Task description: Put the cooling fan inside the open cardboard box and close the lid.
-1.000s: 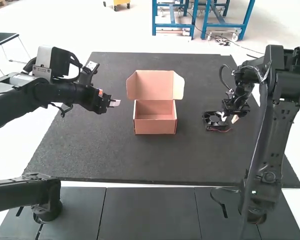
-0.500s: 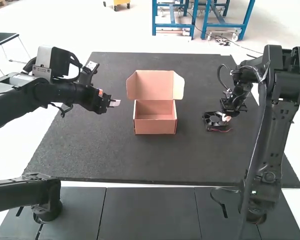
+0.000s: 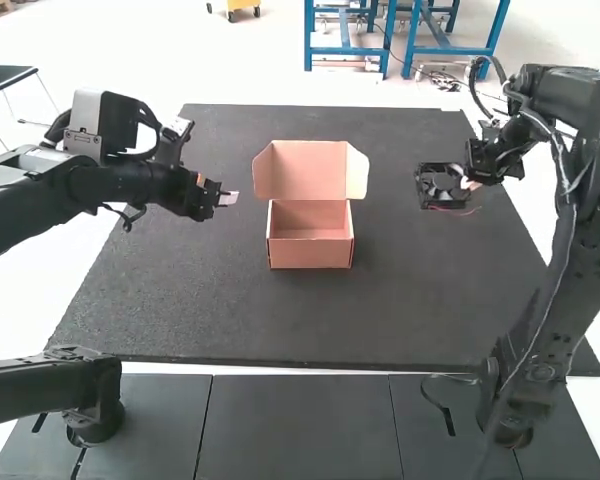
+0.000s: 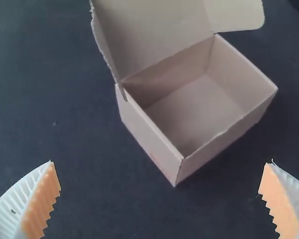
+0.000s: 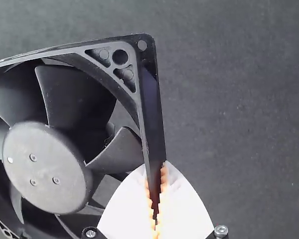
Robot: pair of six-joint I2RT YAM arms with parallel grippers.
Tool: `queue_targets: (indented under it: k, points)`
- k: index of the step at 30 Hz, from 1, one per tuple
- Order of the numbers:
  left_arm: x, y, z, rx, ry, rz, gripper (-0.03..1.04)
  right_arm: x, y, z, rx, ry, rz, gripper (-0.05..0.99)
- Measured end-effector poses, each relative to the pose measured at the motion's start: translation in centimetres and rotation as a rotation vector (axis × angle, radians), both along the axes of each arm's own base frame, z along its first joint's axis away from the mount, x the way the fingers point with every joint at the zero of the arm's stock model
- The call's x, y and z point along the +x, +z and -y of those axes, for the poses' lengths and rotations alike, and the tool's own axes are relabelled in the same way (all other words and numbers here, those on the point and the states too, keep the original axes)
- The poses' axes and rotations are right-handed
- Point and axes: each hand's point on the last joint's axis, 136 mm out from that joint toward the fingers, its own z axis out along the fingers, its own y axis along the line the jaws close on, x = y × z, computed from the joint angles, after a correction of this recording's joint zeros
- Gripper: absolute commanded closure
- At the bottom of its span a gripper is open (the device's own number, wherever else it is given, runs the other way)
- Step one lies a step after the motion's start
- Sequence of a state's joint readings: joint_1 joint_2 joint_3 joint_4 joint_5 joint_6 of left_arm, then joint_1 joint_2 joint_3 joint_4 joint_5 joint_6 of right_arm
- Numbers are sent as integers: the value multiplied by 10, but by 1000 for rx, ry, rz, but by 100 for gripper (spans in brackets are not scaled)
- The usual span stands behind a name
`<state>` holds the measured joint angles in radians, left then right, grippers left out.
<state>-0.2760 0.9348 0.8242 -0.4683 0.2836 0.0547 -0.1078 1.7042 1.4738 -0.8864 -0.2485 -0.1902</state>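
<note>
The job is only partly done. The cooling fan (image 3: 440, 186) is off the black mat (image 3: 180, 300) that covers the worktop, but it is not in the cardboard box (image 3: 310, 240) yet. The fan hangs in the air to the right of the box, well apart from it. It is held roughly flat, with its round blades facing up. The box sits in the middle of the mat with nothing inside. Its lid (image 3: 310, 170) stands up at the back, wide open (so closing it is also left to do). I think the next part is to carry the fan over the box and lower it in.

The right end effector (image 3: 467, 183) is clenched on one thin side of the fan's black frame, the orange pads (image 5: 162, 181) pressing it from both sides. The right arm stands tall, with its top part bent over toward the middle of the mat.

The left arm stretches in low from the left. The left end effector (image 3: 223, 198) hangs beside the box, pointing at it, with its fingers (image 4: 37, 199) spread wide and holding nothing.
</note>
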Motion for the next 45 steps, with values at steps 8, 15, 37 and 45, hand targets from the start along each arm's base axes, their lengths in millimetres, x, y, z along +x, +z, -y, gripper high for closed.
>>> queue_targets:
  k: [8,15,37,45]
  points:
    - [4,-4,-4,-47,67,-27,7,-58,14,-48,75,6,-26,96]
    - [2,-18,-6,-61,98,-72,7,-113,8,-96,122,64,-60,96]
    - [4,-24,-8,-73,123,-75,7,-185,22,-201,302,235,-161,96]
    - [5,-23,-8,-82,128,-75,7,-194,19,-235,348,293,-192,96]
